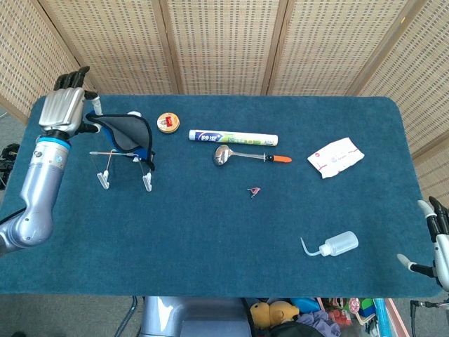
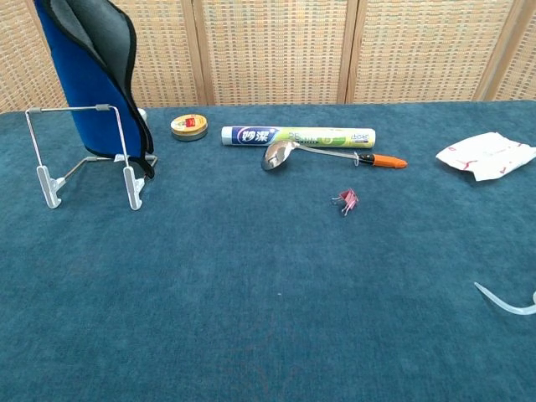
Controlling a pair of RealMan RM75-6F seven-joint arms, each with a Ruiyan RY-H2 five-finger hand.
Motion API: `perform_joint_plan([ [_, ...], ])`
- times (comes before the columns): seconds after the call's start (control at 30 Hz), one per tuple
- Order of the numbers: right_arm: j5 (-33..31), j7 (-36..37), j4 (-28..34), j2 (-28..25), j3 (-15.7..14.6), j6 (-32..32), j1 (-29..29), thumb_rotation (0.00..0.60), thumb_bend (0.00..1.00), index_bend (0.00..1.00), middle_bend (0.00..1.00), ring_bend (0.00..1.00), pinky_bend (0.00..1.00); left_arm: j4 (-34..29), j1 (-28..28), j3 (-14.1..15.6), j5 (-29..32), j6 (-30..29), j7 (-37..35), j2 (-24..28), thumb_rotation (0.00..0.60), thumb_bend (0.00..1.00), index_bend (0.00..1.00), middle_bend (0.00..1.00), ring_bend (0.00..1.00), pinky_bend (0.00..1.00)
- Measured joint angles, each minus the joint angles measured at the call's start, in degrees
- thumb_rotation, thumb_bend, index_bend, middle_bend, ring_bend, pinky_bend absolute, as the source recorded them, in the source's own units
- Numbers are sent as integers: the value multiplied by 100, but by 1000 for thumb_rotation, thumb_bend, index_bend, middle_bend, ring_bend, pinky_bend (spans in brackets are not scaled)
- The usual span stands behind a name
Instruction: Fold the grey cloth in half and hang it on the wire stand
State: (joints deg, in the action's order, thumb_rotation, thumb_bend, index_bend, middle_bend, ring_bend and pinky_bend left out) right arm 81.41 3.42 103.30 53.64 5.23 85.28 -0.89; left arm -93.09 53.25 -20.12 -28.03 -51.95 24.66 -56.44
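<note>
Grey cloth (image 2: 99, 75), blue-lined, hangs long axis vertical behind the wire stand (image 2: 88, 156) — top cropped; left hand (image 1: 65, 107) grasps it; right hand (image 1: 437, 235) half cut off, fingers unreadable.

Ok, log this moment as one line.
phase: hanging | left hand: holds folded grey cloth above wire stand | cloth: not draped | right hand: idle
</note>
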Motion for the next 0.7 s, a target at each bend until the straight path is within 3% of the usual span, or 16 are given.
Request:
perform_joint_plan([
  [0.7,272,203,35,-81,-92,148,75,600,0,0,0,0,0,-670,-957,272,-1006,135,-1141,805,600,896,780,0,0,0],
])
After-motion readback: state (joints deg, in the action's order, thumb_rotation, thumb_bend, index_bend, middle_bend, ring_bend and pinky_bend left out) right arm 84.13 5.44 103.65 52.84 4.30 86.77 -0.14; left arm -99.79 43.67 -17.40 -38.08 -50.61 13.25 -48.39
